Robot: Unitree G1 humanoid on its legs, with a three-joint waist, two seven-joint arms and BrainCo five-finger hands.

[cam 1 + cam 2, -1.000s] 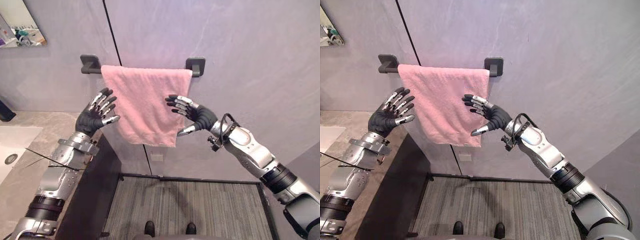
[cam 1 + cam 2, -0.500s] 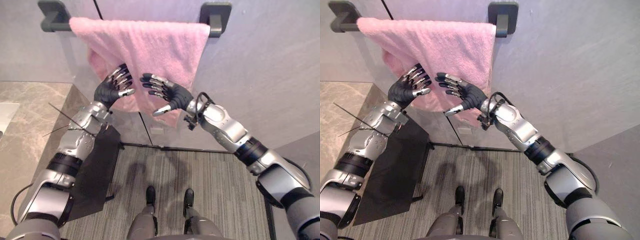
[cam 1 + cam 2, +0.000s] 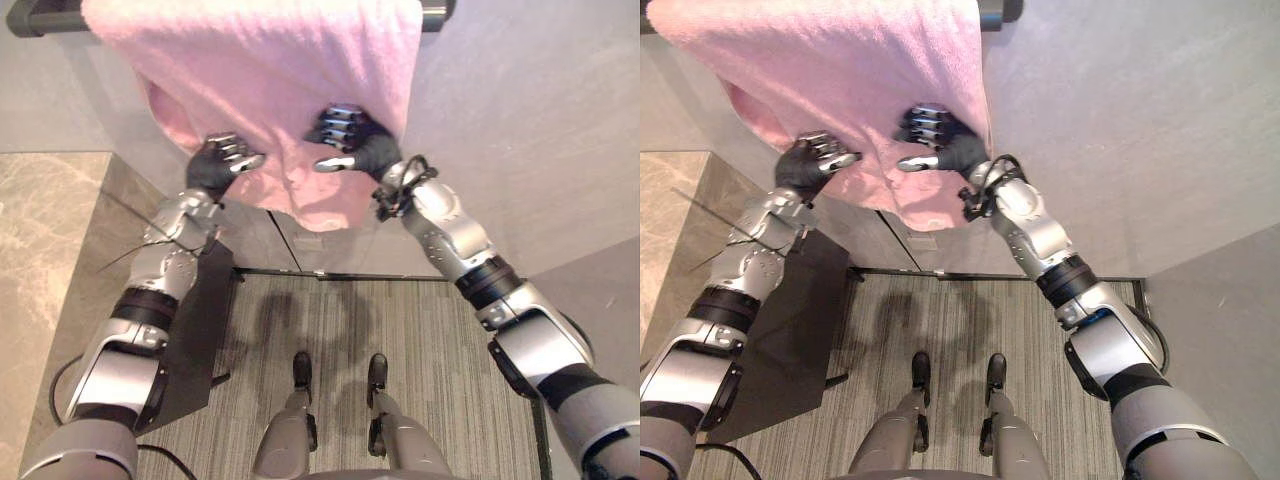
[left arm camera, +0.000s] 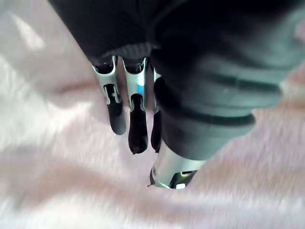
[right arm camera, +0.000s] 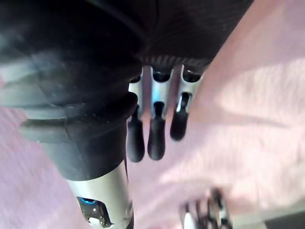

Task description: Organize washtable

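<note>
Both hands have closed in onto the pink towel, which hangs over the rail. Your left hand and right hand rest on it with fingers straight, clamping nothing. Push unevenly and you could bunch it or slide it off the rail.

Both silver-grey arms are angling up toward 12 o'clock, left robot hand and right robot hand hanging side by side, fingers loosely straight, thumbs pointing at 3 and 9 o'clock respectively.
</note>
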